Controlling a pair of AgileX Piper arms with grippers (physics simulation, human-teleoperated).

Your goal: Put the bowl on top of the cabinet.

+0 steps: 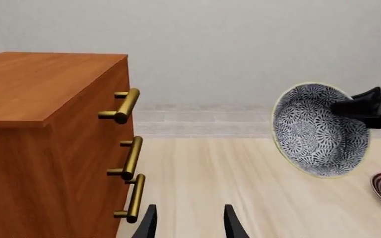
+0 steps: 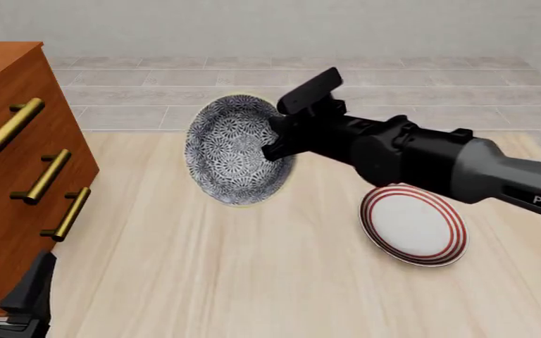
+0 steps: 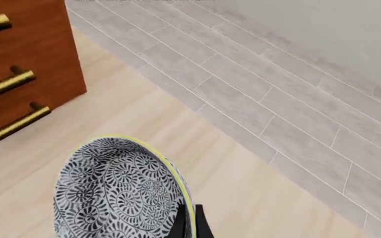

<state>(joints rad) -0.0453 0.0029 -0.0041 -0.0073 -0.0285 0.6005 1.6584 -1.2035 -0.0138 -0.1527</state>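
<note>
Behind the right pincer [image 2: 284, 137], bowl [image 2: 228, 151] rim hidden

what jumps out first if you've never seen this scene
The blue-and-white patterned bowl, tipped on edge and held in the air at mid-table by the right end effector, which grips its rim. Next, the big reddish-brown cabinet with brass handles at the left edge, and the red-ringed plate lying below the right arm.

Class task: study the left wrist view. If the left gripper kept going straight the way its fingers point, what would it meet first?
Probably nothing nearby: the left gripper points along bare table toward the far wall. The cabinet lies to one side and the bowl, held by the right gripper, to the other. Depth is uncertain.
</note>
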